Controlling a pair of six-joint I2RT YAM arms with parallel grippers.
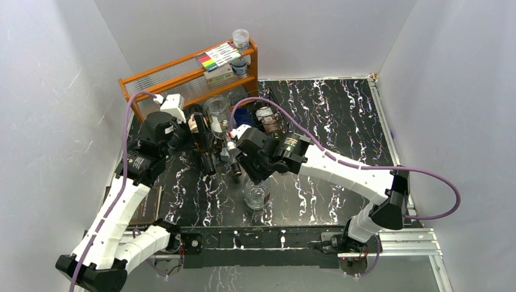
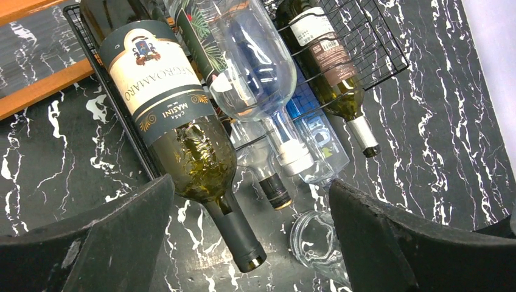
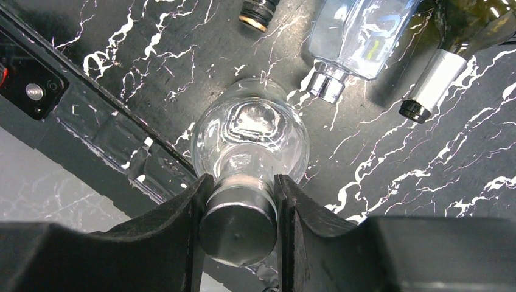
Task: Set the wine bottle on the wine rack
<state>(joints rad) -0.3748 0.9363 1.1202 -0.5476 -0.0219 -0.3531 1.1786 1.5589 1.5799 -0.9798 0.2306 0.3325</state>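
The wine bottle [image 3: 249, 137], clear glass with a round body and a silver cap, stands upright on the black marbled surface [image 1: 341, 121], near its front edge and apart from the wine rack [image 2: 380, 42]. The right gripper [image 3: 238, 204] comes down over it from above, and its fingers [image 3: 182, 213] are narrowed onto the capped neck, pressing on both sides of it. The rack sits further back, just in front of the orange wooden shelf [image 1: 182, 70], and carries several bottles lying with their necks pointing toward the arms. These are a green bottle with a dark Negroamaro label [image 2: 164, 85] at the left end, a large clear bottle [image 2: 255, 67] beside it, and a dark bottle with a white and brown label [image 2: 328, 61] further right. A square clear bottle [image 2: 316, 140] and a dark-capped neck [image 2: 277, 191] poke out beneath the large clear one. The left gripper [image 2: 250, 182] hovers before the rack's left end, looking down over the green bottle's neck. Its fingers [image 2: 109, 237] are spread wide.
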